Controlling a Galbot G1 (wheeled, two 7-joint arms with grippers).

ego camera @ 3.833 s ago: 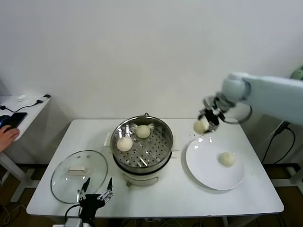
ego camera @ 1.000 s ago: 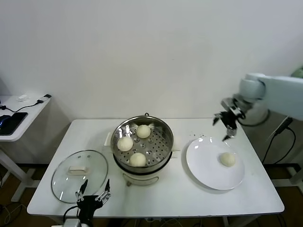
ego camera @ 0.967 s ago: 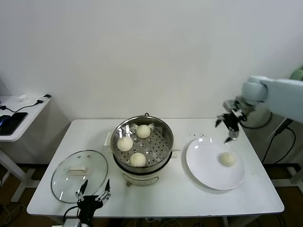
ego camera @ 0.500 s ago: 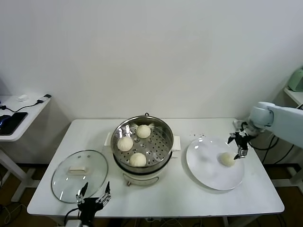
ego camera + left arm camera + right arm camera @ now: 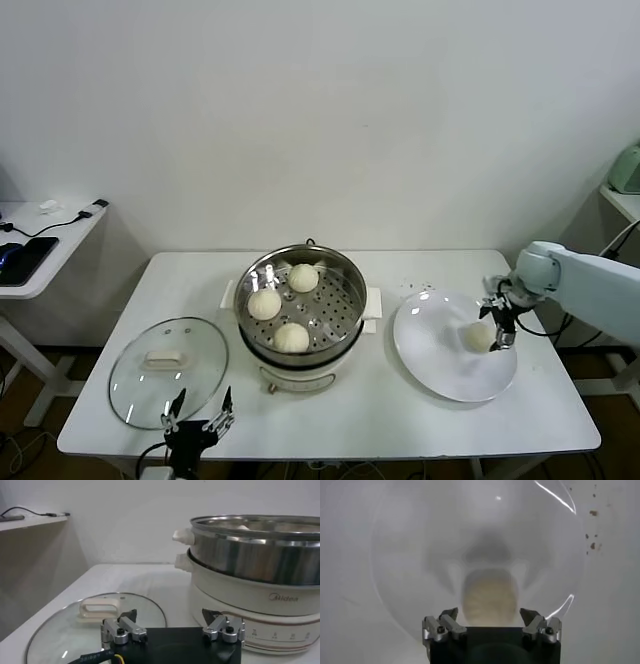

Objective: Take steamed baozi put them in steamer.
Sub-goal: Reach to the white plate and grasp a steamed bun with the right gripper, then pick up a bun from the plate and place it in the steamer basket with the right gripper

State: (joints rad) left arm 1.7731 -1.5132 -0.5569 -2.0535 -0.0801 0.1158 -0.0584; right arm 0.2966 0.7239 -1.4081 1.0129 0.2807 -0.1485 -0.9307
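Right gripper (image 5: pixel 497 325): jaws spread wide, straddling the last bun (image 5: pixel 478 338) without pinching it.
Bun: on the plate (image 5: pixel 440 360), toward its 2 o'clock edge.
Steamer (image 5: pixel 335 345): at 9 o'clock of the plate, three buns (image 5: pixel 291 337) inside.
Left gripper (image 5: pixel 197 418): spread, idle beside the lid (image 5: pixel 140 385).

"Midea" is printed on the steamer (image 5: pixel 260 585) cream base.

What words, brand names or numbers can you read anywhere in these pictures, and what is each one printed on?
"Midea": brand name on the cream base of the steamer, seen in the left wrist view.
Small marks along the base's lower edge, by the left gripper: too small to read.
Nothing else readable except digits ending "1807" on the left gripper's black cable.
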